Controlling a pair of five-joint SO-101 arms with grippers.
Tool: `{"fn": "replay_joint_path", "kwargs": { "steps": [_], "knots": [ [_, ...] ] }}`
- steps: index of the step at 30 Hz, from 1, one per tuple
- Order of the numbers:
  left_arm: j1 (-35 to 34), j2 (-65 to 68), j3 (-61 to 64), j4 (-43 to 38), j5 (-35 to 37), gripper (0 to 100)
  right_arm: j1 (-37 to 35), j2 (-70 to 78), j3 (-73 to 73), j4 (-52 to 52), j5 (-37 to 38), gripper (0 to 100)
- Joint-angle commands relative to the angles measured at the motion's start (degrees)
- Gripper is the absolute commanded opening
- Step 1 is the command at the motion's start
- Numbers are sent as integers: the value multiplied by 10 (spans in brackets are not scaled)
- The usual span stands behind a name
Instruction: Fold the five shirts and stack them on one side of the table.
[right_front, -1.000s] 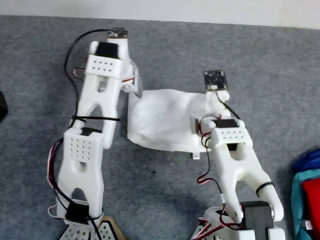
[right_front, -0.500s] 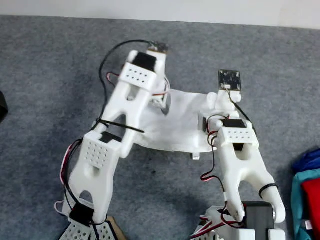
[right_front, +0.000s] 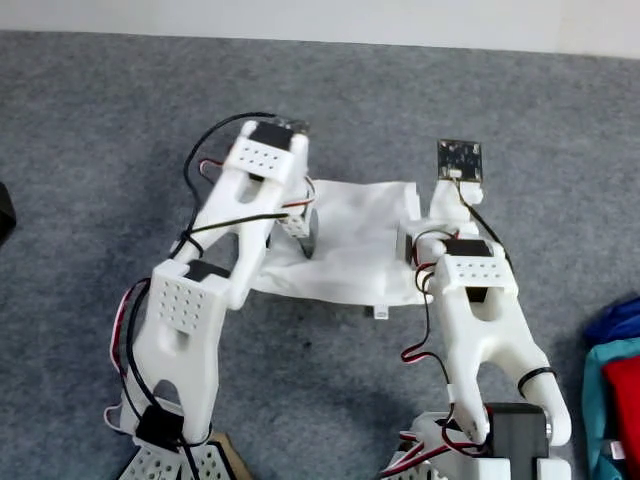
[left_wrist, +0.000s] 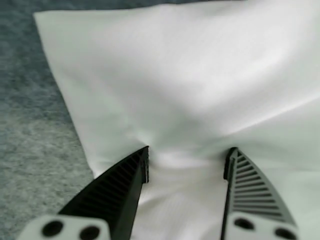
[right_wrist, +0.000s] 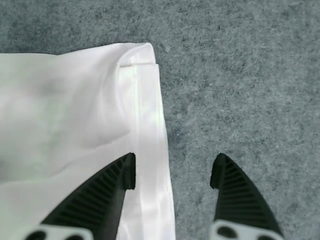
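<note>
White shirt (right_front: 350, 245) lies approx. mid-table (right_front: 90, 120), partly folded, long axis running left-to-right, hemmed corner at its far right end. Left gripper (left_wrist: 187, 160) is down on the shirt's left part w/ jaws apart, both tips pressing the cloth and a small ridge of fabric bunched btwn them; right gripper (right_wrist: 172, 167) sits at the shirt's right edge, jaws likewise apart, one finger over the hem, the other over bare table, nothing pinched. At the table's right edge, near corner, lie other shirts (right_front: 620, 395): blue, teal, red.
</note>
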Motion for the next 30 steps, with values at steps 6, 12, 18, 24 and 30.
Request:
{"fn": "replay_joint_path", "kwargs": {
  "steps": [6, 12, 18, 24, 30],
  "knots": [
    [-83, -9, 2, -4, 1, 248, 6, -4, -3, -8, -5, 248],
    [-116, -6, 2, 20, 0, 248, 4, -3, -4, -8, -5, 248],
    [-128, -10, 0, 34, -29, 248, -7, -3, -5, -8, -6, 248],
    [-182, -10, 0, 38, -60, 248, -22, -3, -3, -9, -5, 248],
    [-208, -10, -18, 41, -61, 248, -22, -2, 0, -29, -5, 248]
  ]
}}
